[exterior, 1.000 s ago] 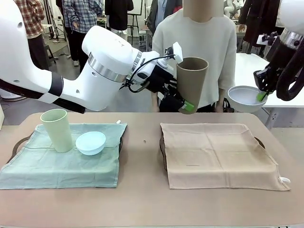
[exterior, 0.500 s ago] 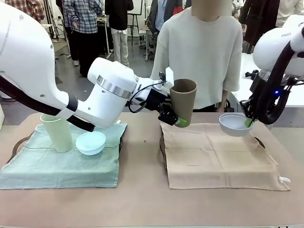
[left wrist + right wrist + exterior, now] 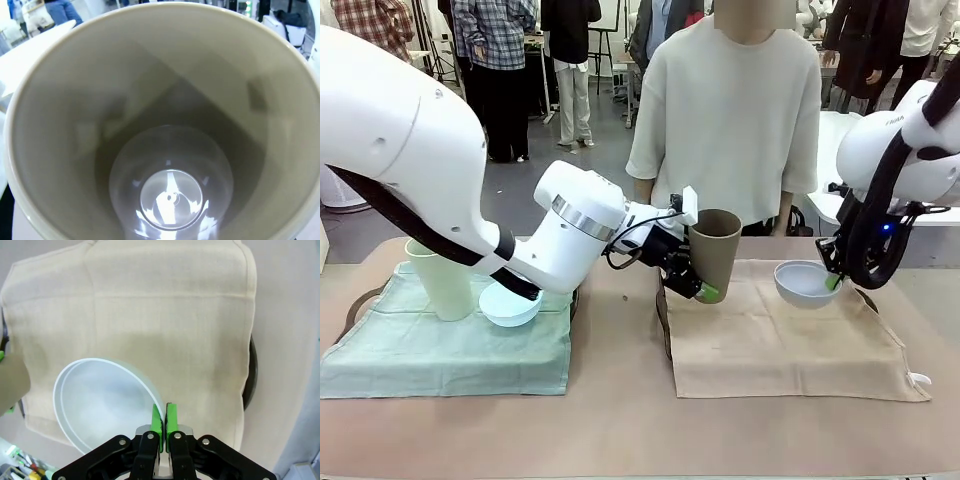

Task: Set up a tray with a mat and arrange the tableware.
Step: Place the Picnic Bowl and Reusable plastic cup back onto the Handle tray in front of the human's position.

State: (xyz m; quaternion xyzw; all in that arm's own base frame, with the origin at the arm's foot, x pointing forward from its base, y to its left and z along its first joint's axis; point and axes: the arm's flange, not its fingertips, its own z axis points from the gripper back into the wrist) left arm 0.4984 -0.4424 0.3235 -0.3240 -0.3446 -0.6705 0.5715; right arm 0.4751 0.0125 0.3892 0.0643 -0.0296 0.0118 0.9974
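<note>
over the beige mat (image 3: 785, 330) on the right half of the surface (image 3: 620, 420), both arms carry tableware. the left claw (image 3: 692, 283) reaches in from the left and is clamped on the brown cup (image 3: 714, 255), one green pad showing at the cup's lower near edge; the cup is upright with a slight tilt, its base low at the mat's far left corner, and whether it touches the cloth cannot be told. in the left wrist view the inside of the brown cup (image 3: 165, 130) is seen from above down to its shiny round bottom.

the right claw (image 3: 833, 282) has its jaws pressed together on the rim of the white bowl (image 3: 806, 282), which sits low over the far right part of the beige mat. in the right wrist view the green pads (image 3: 158, 421) pinch the white bowl's (image 3: 107, 405) rim, with the beige mat (image 3: 150, 315) spread beneath and a dark tray (image 3: 251, 372) edge peeking out at its side.

on the left, a green mat (image 3: 440, 345) lies over another tray. the pale green cup (image 3: 440, 278) stands upright on its far part, and the light blue bowl (image 3: 505, 305) sits just right of it, partly behind the left arm.

a person (image 3: 730, 100) in a pale top stands at the far side.
</note>
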